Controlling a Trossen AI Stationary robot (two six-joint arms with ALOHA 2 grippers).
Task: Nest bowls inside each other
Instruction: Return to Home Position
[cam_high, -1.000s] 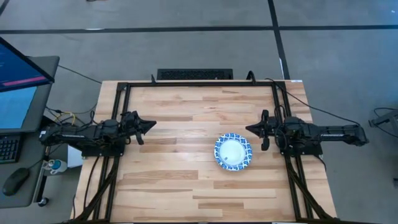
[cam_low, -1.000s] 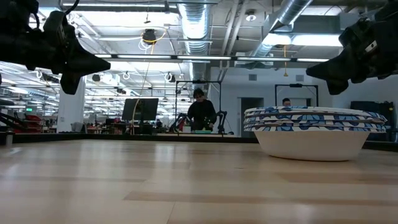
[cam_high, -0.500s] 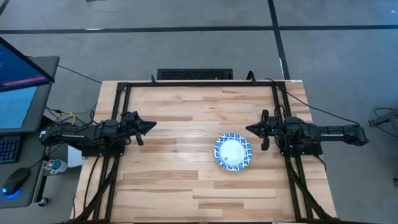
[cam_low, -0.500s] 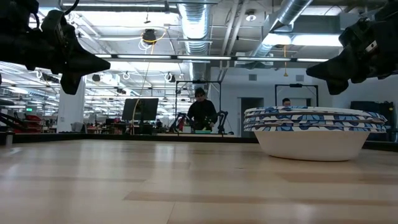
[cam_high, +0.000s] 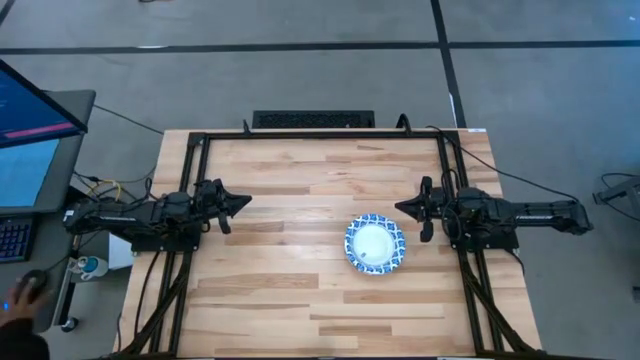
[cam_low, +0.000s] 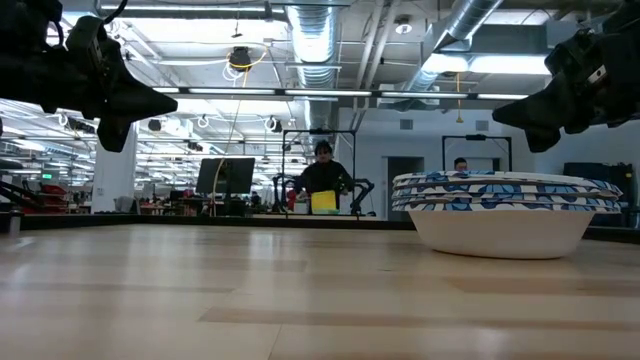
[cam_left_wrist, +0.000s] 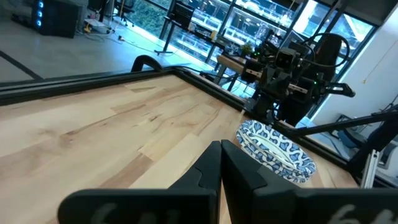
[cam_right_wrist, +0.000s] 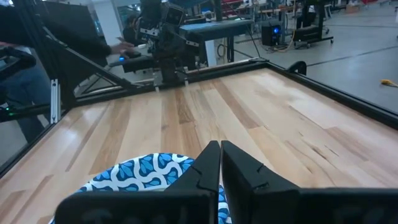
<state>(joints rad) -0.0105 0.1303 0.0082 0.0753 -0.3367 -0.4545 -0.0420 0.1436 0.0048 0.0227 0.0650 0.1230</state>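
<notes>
All the bowls (cam_high: 376, 244) I can see sit in one stack, one inside the other, on the right half of the bench (cam_high: 300, 170); no bowl lies alone. My right claw (cam_high: 400, 207) hangs just beside the stack, up off the wood, pinched closed with nothing in it; my left claw (cam_high: 243, 201) hangs well apart over the left side, closed and empty too. I think the stacking is done and the going-home step is too; both arms are already tucked in and still, and I have nothing left to do.
</notes>
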